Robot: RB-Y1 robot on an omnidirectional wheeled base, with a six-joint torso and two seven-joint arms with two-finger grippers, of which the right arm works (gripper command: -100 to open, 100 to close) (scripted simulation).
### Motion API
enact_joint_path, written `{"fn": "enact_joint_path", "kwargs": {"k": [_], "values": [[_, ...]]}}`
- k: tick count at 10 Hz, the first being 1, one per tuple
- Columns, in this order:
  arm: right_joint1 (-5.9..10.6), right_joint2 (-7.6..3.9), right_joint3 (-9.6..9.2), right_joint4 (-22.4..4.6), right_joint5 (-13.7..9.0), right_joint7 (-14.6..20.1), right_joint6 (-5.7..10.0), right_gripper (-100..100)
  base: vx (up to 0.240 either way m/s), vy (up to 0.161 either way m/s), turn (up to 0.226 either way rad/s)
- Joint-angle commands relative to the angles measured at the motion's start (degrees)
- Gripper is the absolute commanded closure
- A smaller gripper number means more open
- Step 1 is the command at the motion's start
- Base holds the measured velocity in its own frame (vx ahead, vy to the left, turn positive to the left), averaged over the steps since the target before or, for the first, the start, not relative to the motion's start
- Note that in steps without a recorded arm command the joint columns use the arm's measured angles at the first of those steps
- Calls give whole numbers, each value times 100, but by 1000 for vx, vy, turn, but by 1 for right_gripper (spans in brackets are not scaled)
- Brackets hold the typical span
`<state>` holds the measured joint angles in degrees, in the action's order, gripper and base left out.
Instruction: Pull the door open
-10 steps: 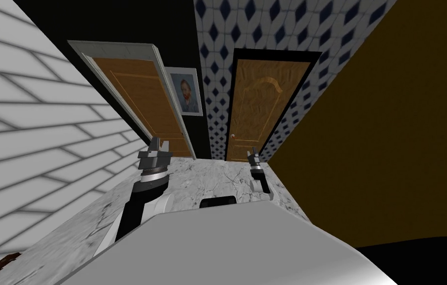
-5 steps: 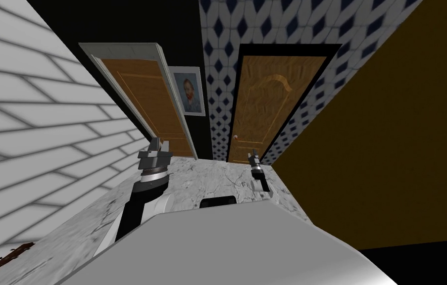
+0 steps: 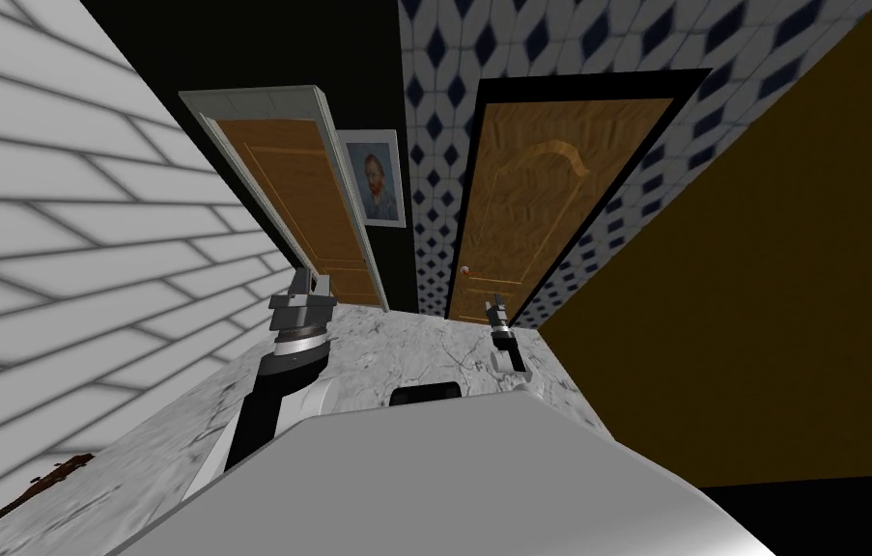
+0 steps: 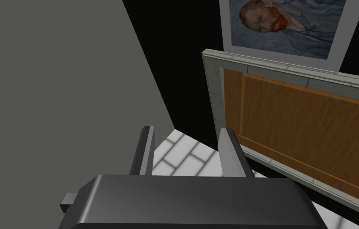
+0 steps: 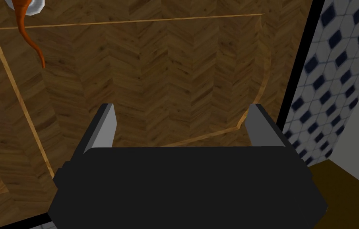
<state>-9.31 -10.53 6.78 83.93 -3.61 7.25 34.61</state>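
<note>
A brown wooden door (image 3: pixel 530 203) in a black frame stands ahead on the right, shut, with a small handle (image 3: pixel 464 271) near its lower left edge. In the right wrist view the door (image 5: pixel 154 71) is close, and its orange lever handle (image 5: pixel 27 35) on a white rose sits off to one side of my right gripper (image 5: pixel 180 119), apart from it. My right gripper (image 3: pixel 495 302) is open and holds nothing. My left gripper (image 3: pixel 311 286) is raised on the left, and in its wrist view the left gripper (image 4: pixel 186 149) is open and empty.
A second brown door (image 3: pixel 303 203) in a pale grey frame stands at the left, with a portrait picture (image 3: pixel 378 180) beside it. A white brick wall (image 3: pixel 57 251) runs along the left, a dark ochre wall (image 3: pixel 772 290) along the right. The floor (image 3: pixel 405 347) is grey marble.
I have turned left: both doors have shifted right in the head view. Only the right arm has changed its pose, slightly.
</note>
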Motion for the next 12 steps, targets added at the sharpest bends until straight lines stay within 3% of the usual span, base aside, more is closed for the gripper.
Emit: {"fn": "enact_joint_path", "kwargs": {"k": [1, 2, 7, 12], "values": [[131, -61, 74, -286, -63, 3, 48, -100, 86, -2, 118], [131, -61, 74, -362, -63, 3, 48, -100, 63, -10, 30], [509, -245, 296, -1328, -256, 10, 201, -100, 89, -16, 104], [730, -351, 426, -1996, -368, 15, 290, -100, 64, -10, 61]]}}
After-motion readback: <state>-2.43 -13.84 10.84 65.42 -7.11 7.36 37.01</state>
